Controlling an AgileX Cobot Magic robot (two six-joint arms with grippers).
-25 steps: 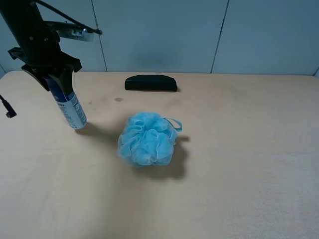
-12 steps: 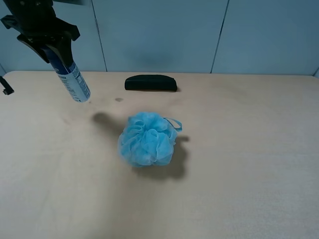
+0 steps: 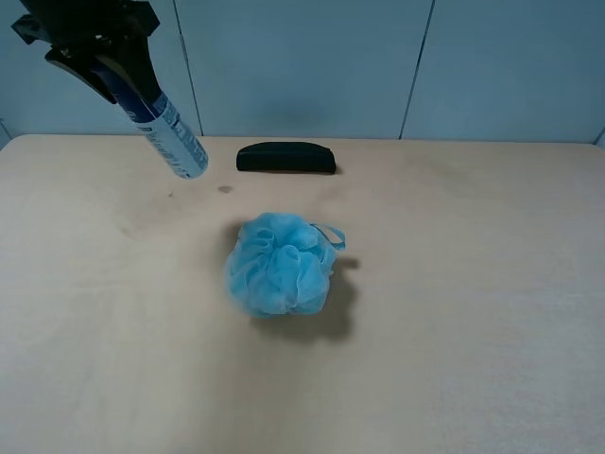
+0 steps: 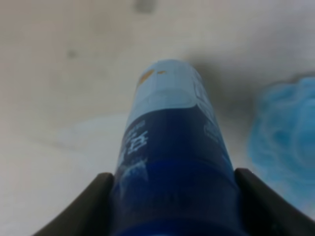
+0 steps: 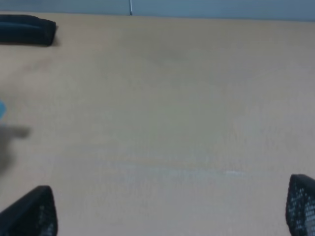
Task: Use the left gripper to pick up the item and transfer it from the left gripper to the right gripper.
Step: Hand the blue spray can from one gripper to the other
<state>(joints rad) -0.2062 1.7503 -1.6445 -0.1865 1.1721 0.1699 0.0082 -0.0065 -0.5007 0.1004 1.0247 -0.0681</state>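
The item, a slim bottle (image 3: 172, 139) with a dark blue cap and a white-and-blue label, hangs tilted in the air at the upper left of the exterior view, clear of the table. My left gripper (image 3: 121, 78) is shut on its capped end. In the left wrist view the bottle (image 4: 172, 147) fills the middle, with a black finger (image 4: 83, 209) on each side. My right gripper is out of the exterior view. In the right wrist view its two fingertips (image 5: 32, 214) stand wide apart and empty over bare table.
A light blue mesh pouf (image 3: 280, 264) lies in the middle of the beige table (image 3: 454, 284). A flat black oblong case (image 3: 285, 157) lies near the back edge, also seen in the right wrist view (image 5: 25, 29). A blue-grey wall stands behind.
My left gripper has lifted the bottle off the table, carried it up and to the right, and tilted it further. The pouf and case have not moved.
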